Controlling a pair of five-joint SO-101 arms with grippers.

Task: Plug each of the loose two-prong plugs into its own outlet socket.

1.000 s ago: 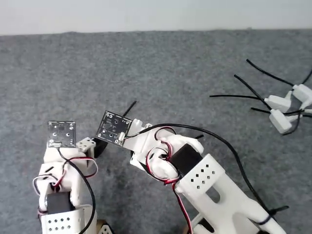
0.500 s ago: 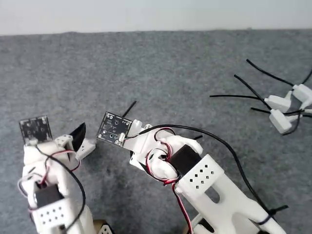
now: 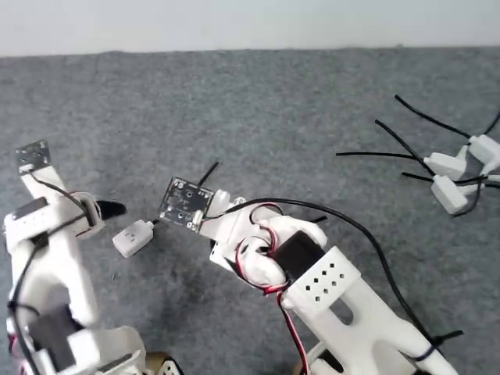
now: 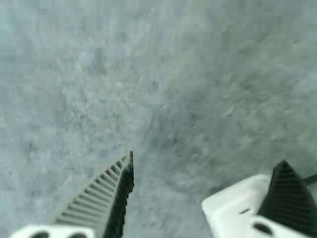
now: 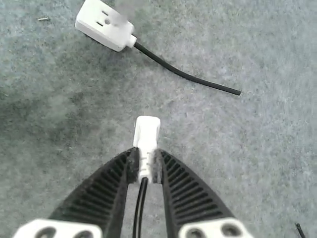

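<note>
Grey matting covers the table, where the right gripper is clamped on a white two-prong plug whose nose points toward the outlet socket lying near ahead, its black cord trailing off. The left gripper hangs just beside that socket, fingers apart and holding nothing. The step looks like the approach to a first insertion. Next, the prongs must line up with the slots, and the loose socket probably needs steadying. More white connectors lie well apart.

Left gripper swung leftward — away from the outlet socket
</note>
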